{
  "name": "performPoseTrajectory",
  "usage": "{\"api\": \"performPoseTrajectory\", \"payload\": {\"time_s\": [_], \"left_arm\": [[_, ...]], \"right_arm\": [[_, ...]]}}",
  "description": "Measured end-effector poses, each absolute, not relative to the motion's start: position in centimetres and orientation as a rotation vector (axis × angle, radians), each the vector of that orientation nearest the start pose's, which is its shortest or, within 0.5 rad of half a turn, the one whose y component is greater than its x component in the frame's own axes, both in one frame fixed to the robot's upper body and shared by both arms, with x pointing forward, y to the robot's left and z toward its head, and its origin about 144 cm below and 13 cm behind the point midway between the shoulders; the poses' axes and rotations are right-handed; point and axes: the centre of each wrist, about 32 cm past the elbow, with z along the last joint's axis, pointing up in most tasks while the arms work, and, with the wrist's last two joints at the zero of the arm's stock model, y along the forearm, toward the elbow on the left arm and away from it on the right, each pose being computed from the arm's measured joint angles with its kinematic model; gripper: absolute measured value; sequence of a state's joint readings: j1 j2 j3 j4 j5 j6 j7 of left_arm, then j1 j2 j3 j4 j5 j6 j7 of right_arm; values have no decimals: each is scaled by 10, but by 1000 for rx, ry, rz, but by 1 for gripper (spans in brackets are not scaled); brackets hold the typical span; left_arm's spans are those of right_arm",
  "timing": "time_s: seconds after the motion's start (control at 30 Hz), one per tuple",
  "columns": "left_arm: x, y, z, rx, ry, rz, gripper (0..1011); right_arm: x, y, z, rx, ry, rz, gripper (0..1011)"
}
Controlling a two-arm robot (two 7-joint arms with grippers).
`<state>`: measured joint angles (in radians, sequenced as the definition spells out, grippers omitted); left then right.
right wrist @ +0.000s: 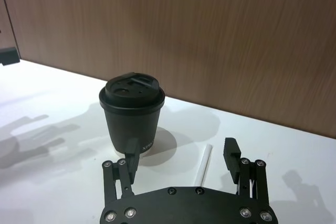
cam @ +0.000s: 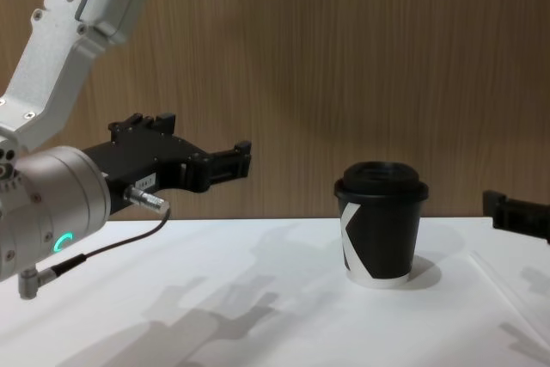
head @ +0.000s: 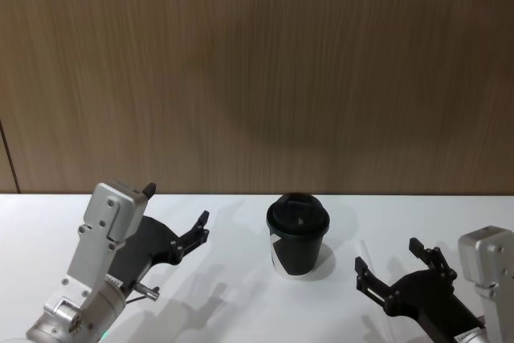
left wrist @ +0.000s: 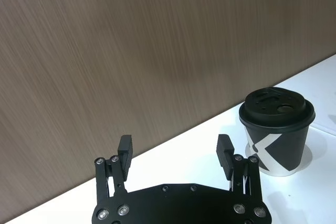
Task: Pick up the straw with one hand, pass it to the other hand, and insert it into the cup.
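White straw [right wrist: 204,163] lies flat on the table [head: 233,303], just right of the cup [head: 299,234] and clear of its base. One end points toward the cup's shadow. The other end goes out of sight under the right gripper [head: 390,256] in the right wrist view.

Cup: upright, black, domed lid [right wrist: 132,88] on, white base rim. The white angular mark [cam: 350,228] is on the side turned toward the left gripper [head: 177,208]. The cup sits between the two grippers, with the wood-panel wall [head: 257,62] behind it.

Right gripper: right of the cup, near it, no contact.
- Jaws wide apart, nothing between them.
- From its wrist camera the fingers [right wrist: 229,148] sit either side of the straw's line.
- In the chest view the fingertip hangs above the table, with the straw lying on the surface lower down.
- It isn't touching the straw.

Left gripper: left of the cup, well apart from it.
- Raised off the table, fingertips at about lid height or slightly higher in the chest view.
- Fingers aim past the cup toward the wall.
- Jaws spread wide, empty.
- Silver-grey wrist has a lit green ring [cam: 58,242] and a thin dark cable [cam: 112,245] looping off it.
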<state>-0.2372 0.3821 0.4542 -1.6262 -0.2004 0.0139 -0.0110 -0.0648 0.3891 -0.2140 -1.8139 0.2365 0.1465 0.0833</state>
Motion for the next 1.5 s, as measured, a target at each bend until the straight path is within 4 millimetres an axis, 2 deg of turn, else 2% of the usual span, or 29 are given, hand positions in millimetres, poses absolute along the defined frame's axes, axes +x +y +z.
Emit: {"api": "performPoseTrajectory", "payload": {"time_s": [0.57,1.5], "left_arm": [[492,198,1204,61,-268,1124,1003],[492,198,1204,61,-268,1124,1003]], "right_arm": [[427,-248,1186,-192,-2,-1207,1001],[412,-251,1174,-239,128,-1221,1001]]}}
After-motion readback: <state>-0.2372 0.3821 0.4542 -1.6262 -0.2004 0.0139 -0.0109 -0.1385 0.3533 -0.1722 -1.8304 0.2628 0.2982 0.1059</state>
